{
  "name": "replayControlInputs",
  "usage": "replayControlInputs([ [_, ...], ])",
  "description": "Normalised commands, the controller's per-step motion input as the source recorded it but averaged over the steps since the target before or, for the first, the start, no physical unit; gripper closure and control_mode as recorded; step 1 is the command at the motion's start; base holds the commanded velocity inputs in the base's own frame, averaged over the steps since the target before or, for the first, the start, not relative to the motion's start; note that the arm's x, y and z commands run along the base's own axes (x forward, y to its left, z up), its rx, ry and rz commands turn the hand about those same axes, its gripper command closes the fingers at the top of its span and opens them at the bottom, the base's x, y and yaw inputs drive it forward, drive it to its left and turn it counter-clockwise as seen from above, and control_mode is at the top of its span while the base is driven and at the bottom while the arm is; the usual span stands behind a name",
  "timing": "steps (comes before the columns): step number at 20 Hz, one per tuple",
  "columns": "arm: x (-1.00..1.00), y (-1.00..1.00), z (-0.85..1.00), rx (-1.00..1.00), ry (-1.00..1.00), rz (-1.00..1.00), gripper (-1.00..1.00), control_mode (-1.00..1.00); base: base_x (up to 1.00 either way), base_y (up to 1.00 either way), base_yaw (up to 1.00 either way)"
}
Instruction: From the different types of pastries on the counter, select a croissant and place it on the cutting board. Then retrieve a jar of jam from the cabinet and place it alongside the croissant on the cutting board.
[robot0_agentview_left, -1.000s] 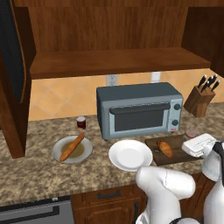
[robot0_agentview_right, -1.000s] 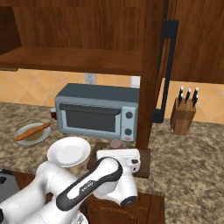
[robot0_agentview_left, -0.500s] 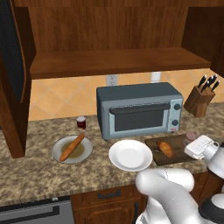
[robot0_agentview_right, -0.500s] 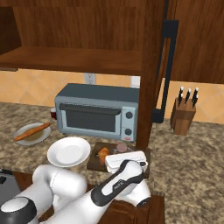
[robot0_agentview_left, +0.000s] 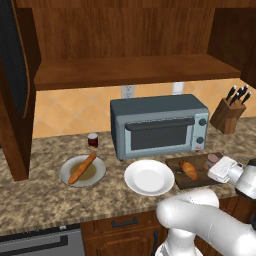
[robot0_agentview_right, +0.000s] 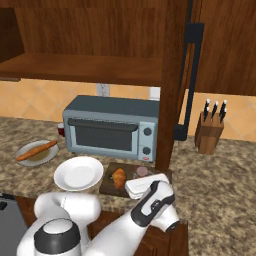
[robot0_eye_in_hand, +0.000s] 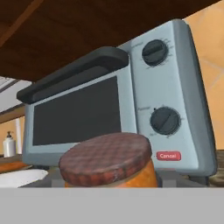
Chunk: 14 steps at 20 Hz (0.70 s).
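Left of the toaster oven (robot0_agentview_left: 159, 126), the left base view shows the baguette (robot0_agentview_left: 82, 168) on its plate (robot0_agentview_left: 98, 175) and a small dark red jar (robot0_agentview_left: 92, 141). In front of the oven sits a white plate (robot0_agentview_left: 149, 177), then the board (robot0_agentview_left: 192, 181) with the croissant (robot0_agentview_left: 189, 170). The right base view shows the croissant (robot0_agentview_right: 119, 177) and the hand beside it. The hand view shows the jam jar (robot0_eye_in_hand: 109, 162) right before the oven, its lower part cut off. The gripper (robot0_agentview_left: 220, 169) sits at the board's right end, fingers apart, on either side of the jam jar; whether they hold it cannot be told.
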Motion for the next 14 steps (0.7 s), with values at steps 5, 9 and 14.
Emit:
replayControlInputs([
  [5,0.47,-0.19,-0.41,0.00,0.05,0.09,1.00,-1.00,0.00,0.00,0.00],
  [9,0.06,-0.28,-0.50,0.00,0.00,0.09,-1.00,-1.00,0.00,0.00,0.00],
  [14,-0.38,-0.42,0.21,0.05,-0.01,0.02,-1.00,-1.00,0.00,0.00,0.00],
])
